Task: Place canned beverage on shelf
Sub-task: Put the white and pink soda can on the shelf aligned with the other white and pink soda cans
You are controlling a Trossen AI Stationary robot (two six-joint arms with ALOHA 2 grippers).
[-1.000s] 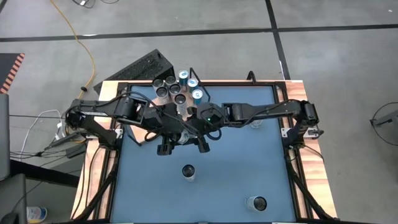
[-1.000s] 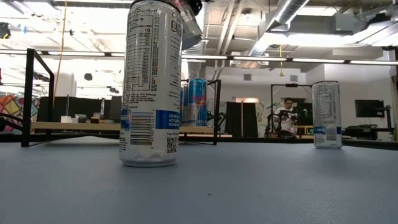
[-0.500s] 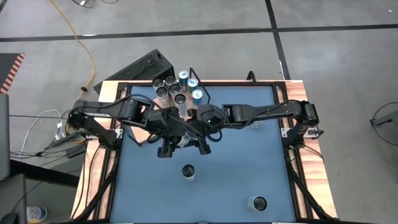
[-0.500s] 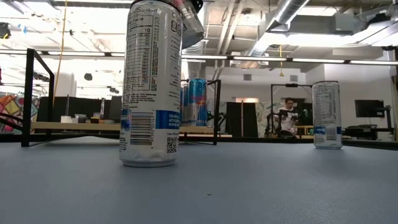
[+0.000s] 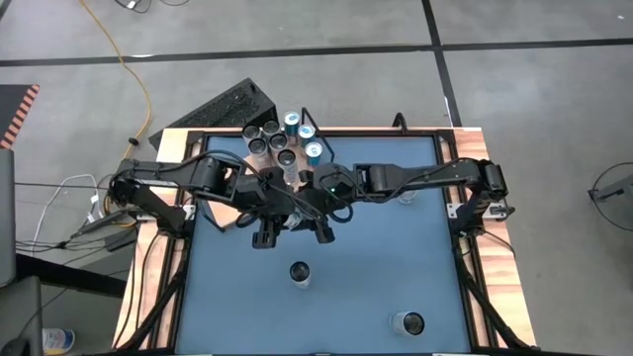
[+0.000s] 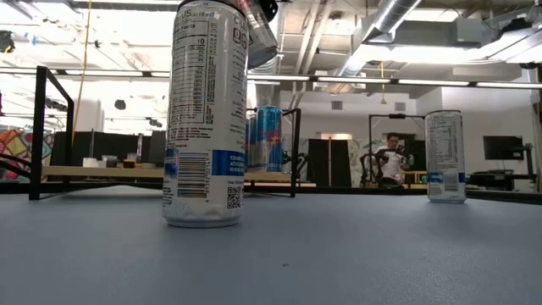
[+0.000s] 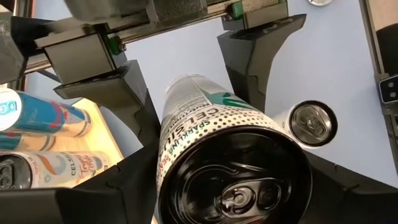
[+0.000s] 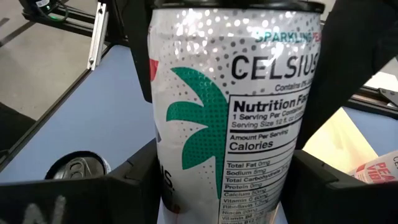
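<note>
Can (image 8: pixel 230 118) hanging mid-table, near shelf (image 7: pixel 93 134), right pincer (image 8: pixel 233 186) gripping its body, left pincer (image 7: pixel 205 118) straddling it, contact unclear. Probably full, heavy, slick; gripping mid-body advised.

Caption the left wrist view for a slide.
Celsius can between both grippers' dark fingers above the blue tabletop; more cans on the shelf.

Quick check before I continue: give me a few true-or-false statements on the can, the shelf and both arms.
1. The Celsius can sits between the right gripper's jaws. True.
2. The shelf holds no cans. False: several cans stand on it.
3. A loose can stands upright on the blue table. True.
4. The left gripper waits at the table's edge. False: it is mid-table, at the Celsius can.
</note>
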